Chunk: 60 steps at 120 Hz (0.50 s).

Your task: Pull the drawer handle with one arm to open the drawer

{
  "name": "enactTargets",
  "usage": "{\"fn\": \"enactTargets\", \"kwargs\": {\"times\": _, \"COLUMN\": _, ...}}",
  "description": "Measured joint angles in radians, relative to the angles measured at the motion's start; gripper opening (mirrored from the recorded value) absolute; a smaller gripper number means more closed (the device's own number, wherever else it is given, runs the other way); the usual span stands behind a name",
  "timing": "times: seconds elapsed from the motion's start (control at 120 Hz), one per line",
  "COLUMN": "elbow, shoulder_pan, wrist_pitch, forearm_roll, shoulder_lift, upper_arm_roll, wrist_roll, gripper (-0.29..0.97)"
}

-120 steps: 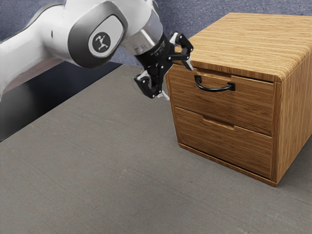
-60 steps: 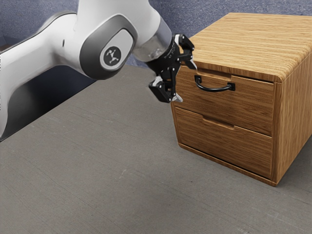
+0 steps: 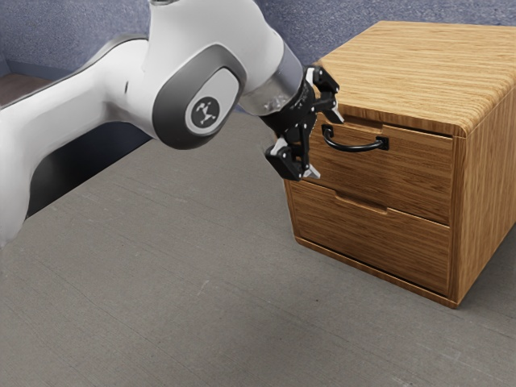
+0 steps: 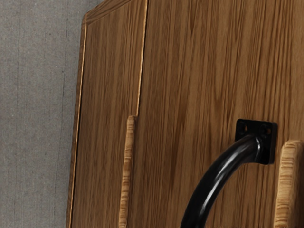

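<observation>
The jaws are hovering spread just beside the handle (image 3: 355, 149), at its end on the exterior view's left, apparently lining up to straddle the bar. The handle is sitting on the top drawer (image 3: 387, 173), which is looking shut.

Side camera looks down on the cabinet (image 3: 403, 72); wrist camera faces its front closely; both show the handle (image 4: 213, 178).

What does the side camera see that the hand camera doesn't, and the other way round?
Side camera's extras: the white arm, the open gripper and the cabinet's top. Hand camera's extras: tiny screw holes in the mounting plate. Both see the black handle, the wooden drawer fronts and the gray surface.
</observation>
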<state>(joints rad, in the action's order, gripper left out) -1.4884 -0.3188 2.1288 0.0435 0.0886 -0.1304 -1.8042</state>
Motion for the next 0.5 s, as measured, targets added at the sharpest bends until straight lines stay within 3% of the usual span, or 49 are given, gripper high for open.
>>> {"fn": "enactTargets", "kwargs": {"times": 0.5, "elbow": -0.042, "shoulder_pan": -0.03, "wrist_pitch": 0.056, "forearm_roll": 0.001, "shoulder_lift": 0.028, "upper_arm_roll": 0.0, "wrist_roll": 0.006, "gripper": 0.68}}
